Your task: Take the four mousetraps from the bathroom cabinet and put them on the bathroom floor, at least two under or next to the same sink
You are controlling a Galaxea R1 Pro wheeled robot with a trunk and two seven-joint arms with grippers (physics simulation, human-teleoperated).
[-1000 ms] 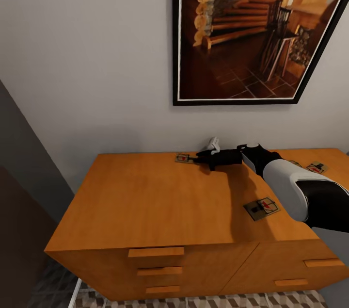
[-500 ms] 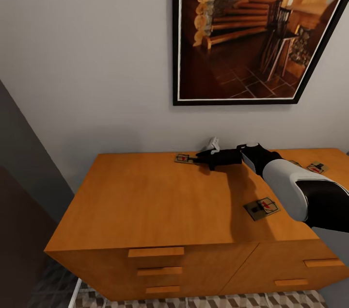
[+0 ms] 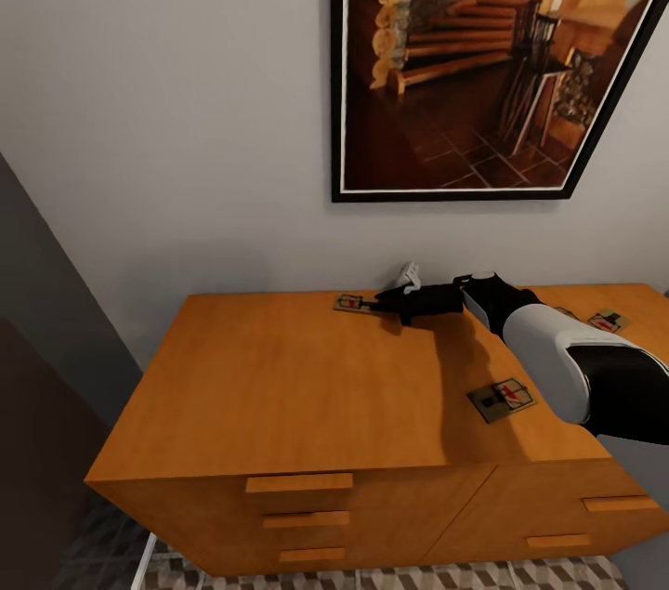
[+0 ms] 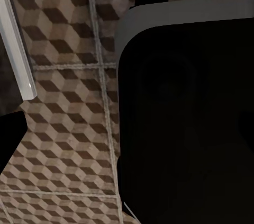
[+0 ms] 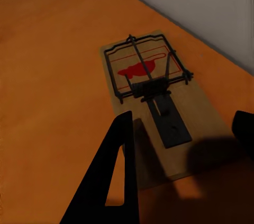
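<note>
The orange-brown cabinet (image 3: 307,386) takes up the lower half of the head view, standing against a pale wall under a large framed picture (image 3: 483,60) of a log interior. A strip of the cube-patterned bathroom floor (image 3: 418,576) shows below its drawers, and the same tiles appear in the left wrist view (image 4: 63,128), beside a dark rounded body of the robot.

By the look of things the task is at its start: three mousetraps are visible on the cabinet top and none on the floor. One is at the far edge near the wall (image 3: 350,302), one nearer the front on the right (image 3: 502,399), and one at the far right (image 3: 609,321) (a fourth is not clearly visible; something small just behind the arm's white shell may be it, but I cannot tell). So every trap has yet to be carried down, with two to go by the sink.

The right arm (image 3: 557,348) reaches from the lower right across the cabinet top toward the wall, forearm nearly level and low over the wood. The right gripper (image 3: 381,301) is at the far trap. In its wrist view the fingers are spread, one dark finger (image 5: 114,176) at the trap's near edge and the other off to the side, with the board (image 5: 153,102) flat between and ahead of them, not yet clamped.

I cannot tell how the left gripper's fingers stand.
</note>
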